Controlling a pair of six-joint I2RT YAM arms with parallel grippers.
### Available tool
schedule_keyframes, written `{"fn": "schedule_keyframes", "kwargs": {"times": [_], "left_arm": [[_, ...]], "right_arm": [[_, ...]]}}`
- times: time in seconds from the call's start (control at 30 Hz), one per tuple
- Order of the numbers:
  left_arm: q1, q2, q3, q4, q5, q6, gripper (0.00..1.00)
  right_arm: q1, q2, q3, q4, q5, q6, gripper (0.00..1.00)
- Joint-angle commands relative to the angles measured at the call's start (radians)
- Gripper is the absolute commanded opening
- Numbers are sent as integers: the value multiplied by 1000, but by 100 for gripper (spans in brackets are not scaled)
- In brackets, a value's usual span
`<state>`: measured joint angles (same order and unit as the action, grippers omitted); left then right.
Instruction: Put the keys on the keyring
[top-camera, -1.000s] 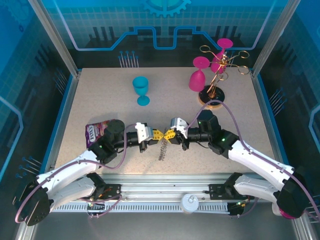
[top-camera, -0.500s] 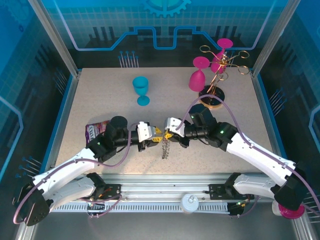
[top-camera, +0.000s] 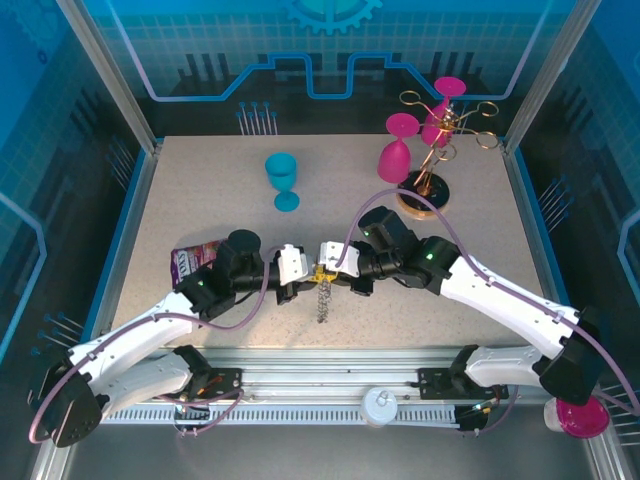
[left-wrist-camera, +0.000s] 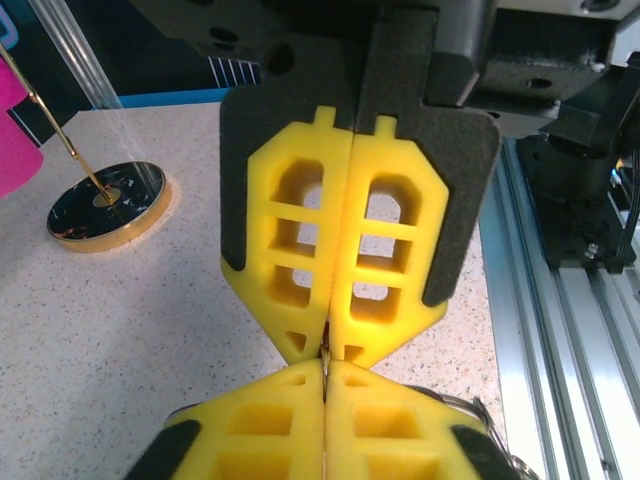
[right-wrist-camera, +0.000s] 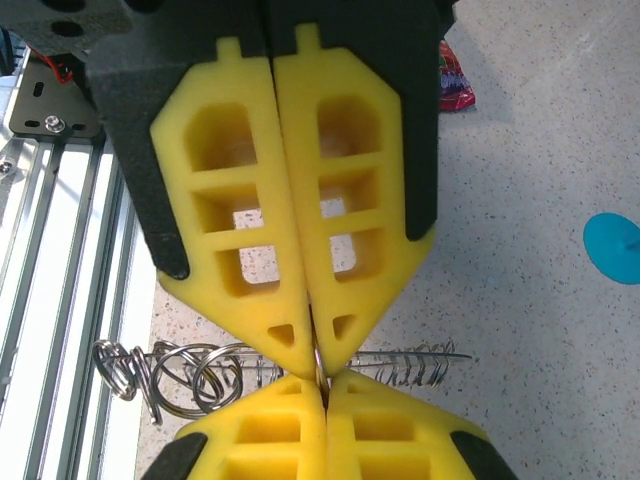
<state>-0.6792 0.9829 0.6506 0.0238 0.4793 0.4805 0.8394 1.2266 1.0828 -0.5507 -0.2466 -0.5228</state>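
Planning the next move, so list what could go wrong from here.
The left pincer and right pincer meet shut, tip to tip: any sideways drift may make them clash. Only their very tips pinch the thin metal sliver between them, so it may slip out. The wire loops below could snag a finger.

White arms (top-camera: 500, 300), black joints (top-camera: 240, 248), yellow tools (top-camera: 318, 270)

No readable text or labels
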Motion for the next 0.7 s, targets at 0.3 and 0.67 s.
{"fn": "schedule_keyframes", "kwargs": {"times": [0.3,0.67], "left_arm": [[-6,-69,-109,276,-12,-120,0],[-6,-58,-151,378,57,-187,0]], "right_arm": [[-99,-210,-252,261,-93,253,34],[-100,-224,-320,396,-169,322,35]]}}
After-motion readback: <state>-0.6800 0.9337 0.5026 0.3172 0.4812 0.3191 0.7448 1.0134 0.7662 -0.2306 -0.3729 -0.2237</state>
